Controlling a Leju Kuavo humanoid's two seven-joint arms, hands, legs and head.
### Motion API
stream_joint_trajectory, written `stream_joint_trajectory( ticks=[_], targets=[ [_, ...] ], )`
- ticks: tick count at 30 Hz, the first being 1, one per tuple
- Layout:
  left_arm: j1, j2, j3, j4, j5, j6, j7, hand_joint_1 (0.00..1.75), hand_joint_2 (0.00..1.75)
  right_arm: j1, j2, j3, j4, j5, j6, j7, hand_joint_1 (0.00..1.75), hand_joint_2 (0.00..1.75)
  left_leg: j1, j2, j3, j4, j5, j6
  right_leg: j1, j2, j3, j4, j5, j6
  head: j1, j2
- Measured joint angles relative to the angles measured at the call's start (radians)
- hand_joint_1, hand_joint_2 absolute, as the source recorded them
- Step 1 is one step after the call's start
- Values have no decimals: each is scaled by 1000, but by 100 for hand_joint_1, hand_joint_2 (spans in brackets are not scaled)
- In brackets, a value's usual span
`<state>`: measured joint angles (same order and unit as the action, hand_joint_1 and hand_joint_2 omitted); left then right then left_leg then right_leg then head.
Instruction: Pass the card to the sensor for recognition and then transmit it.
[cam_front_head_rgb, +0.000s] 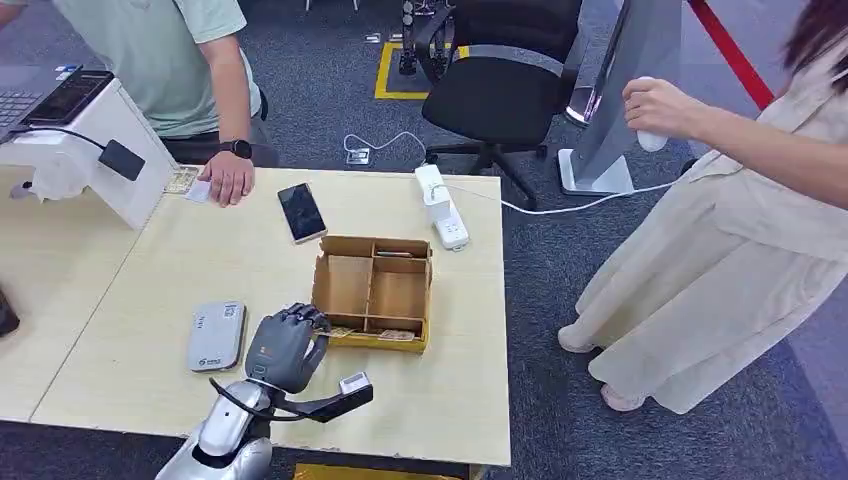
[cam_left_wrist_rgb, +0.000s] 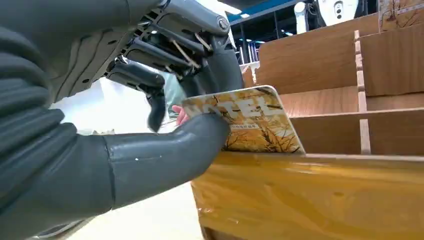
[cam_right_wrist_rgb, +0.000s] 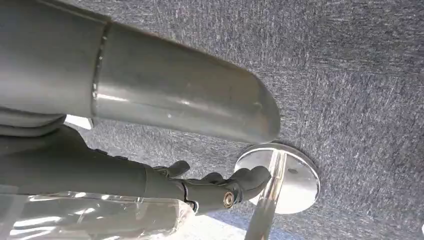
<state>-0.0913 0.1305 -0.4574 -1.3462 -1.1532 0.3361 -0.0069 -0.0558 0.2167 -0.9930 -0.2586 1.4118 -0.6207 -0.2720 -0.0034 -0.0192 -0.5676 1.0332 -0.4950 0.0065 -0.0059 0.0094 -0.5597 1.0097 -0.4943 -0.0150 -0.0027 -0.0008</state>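
The left hand (cam_front_head_rgb: 287, 345) reaches to the near left corner of the cardboard divider box (cam_front_head_rgb: 374, 290) on the wooden table (cam_front_head_rgb: 120, 290), its thumb and fingers pinching a yellow hotel card (cam_left_wrist_rgb: 255, 120) at the box's front edge. The right hand (cam_right_wrist_rgb: 150, 150) hangs over grey carpet (cam_right_wrist_rgb: 350, 75), holding nothing, fingers loosely extended. A grey card reader (cam_front_head_rgb: 216, 336) lies just left of the left hand.

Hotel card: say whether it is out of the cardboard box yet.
Not fully out. The left hand pinches the card tilted, its lower edge still behind the box's front wall.
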Motion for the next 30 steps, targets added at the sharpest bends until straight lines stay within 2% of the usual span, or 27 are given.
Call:
stream_joint_trajectory(
  ticks=[16, 30],
  targets=[
    [-10, 0, 0, 0, 3, -5, -4, 175, 175, -2, -1, 18, 0, 13, 0, 21, 0, 0, 0, 0, 0, 0, 0, 0, 0, 0, 0, 0, 0, 0, 0, 0],
    [-82, 12, 6, -27, 60, 2, -20, 175, 175, -2, -2, 34, 2, 27, 0, 39, 0, 0, 0, 0, 0, 0, 0, 0, 0, 0, 0, 0, 0, 0, 0, 0]
  ],
)
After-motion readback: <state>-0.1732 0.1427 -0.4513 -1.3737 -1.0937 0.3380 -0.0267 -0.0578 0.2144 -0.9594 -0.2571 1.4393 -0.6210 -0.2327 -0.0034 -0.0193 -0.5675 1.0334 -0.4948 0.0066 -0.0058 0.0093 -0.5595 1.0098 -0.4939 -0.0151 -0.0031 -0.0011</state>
